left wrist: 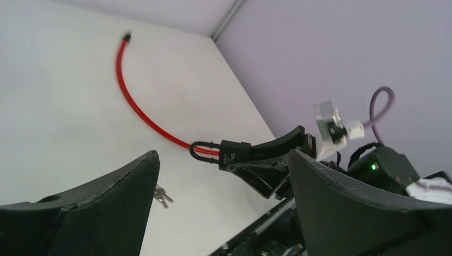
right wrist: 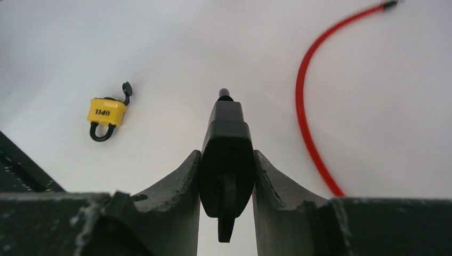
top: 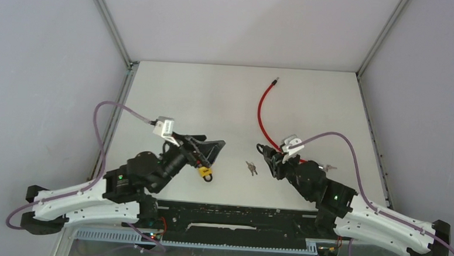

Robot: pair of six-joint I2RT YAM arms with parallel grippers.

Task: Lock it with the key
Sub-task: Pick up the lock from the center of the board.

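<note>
From above, my left tool [top: 209, 150] sat near the yellow padlock [top: 206, 172] on the counter [top: 215, 92], with keys [top: 251, 167] beside it. The left wrist view showed its fingers wide apart and empty. In the right wrist view the padlock label seemed to read "OPEL", and my right tool [right wrist: 226, 154] clenched a black padlock.

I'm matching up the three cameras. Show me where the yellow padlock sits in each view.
Top external: padlock just left of centre, toward the near edge.
Left wrist: not in it.
Right wrist: padlock at the left, about mid-height.
Shared landmark: the red cable, curving through all three views.
</note>
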